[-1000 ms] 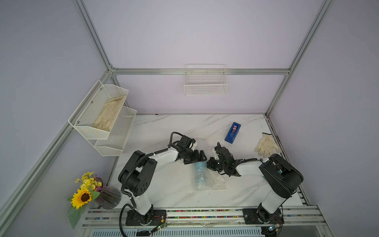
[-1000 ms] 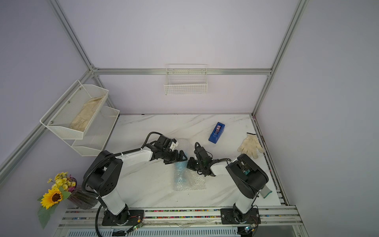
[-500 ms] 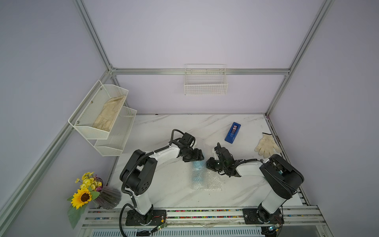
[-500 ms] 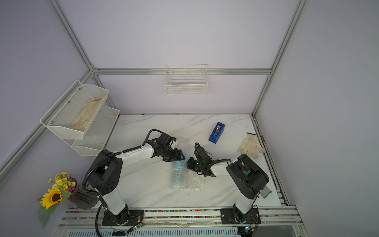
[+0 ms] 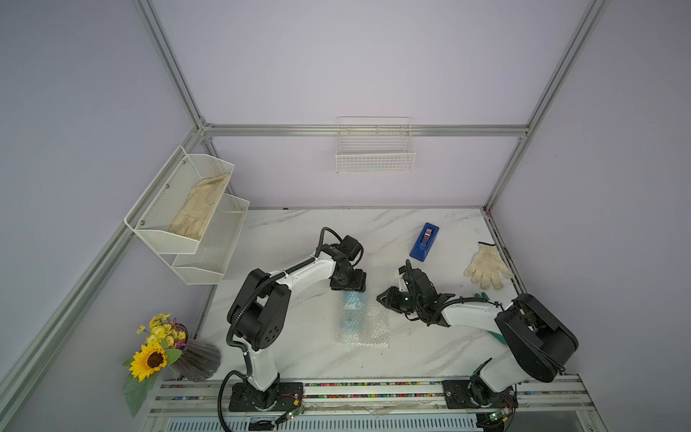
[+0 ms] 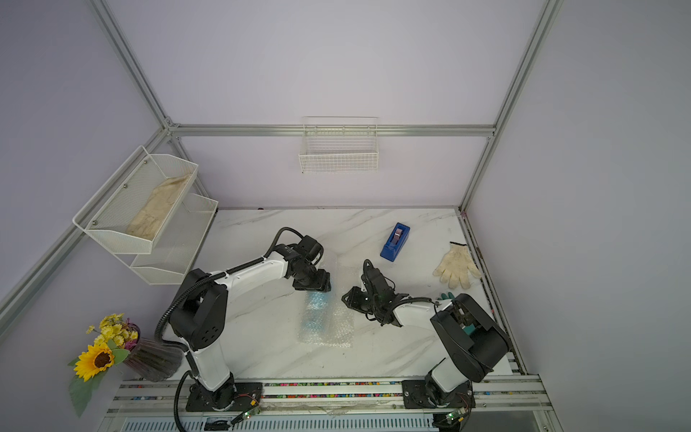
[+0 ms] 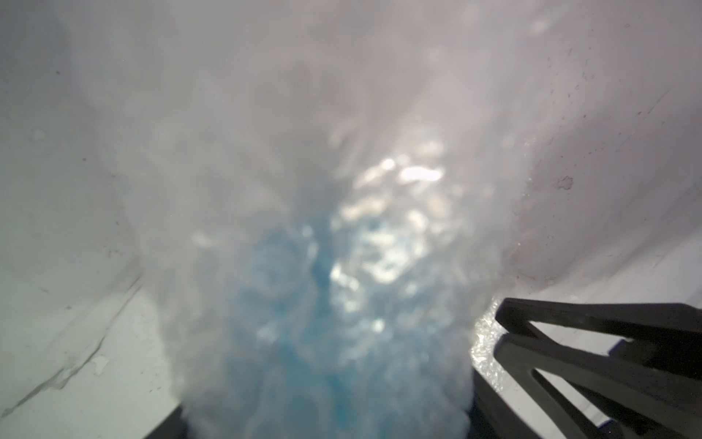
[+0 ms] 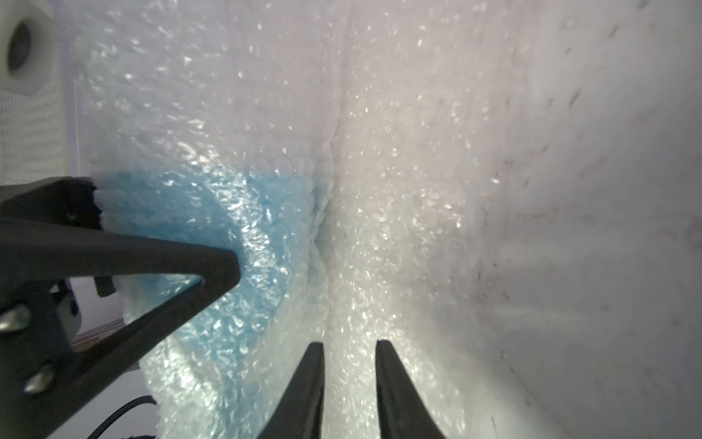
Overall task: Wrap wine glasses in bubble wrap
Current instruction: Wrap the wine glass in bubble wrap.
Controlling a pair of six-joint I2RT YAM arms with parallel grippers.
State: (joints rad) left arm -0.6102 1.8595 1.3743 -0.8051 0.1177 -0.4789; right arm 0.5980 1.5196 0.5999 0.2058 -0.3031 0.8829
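Around the goblet, the left jaws clamp it through the bubble wrap, probably so the roll doesn't spring open. The right jaws, just beside the goblet, sit slightly parted and empty. The goblet's lying rolled up on the counter.

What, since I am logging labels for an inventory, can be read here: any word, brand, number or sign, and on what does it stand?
No text is readable in any view.
Blue tape dispenser: grey patch on top, too small to show any lettering.
Front rail: coloured specks, too small to read.
Bubble wrap: no print visible; the left wrist view is blurred.
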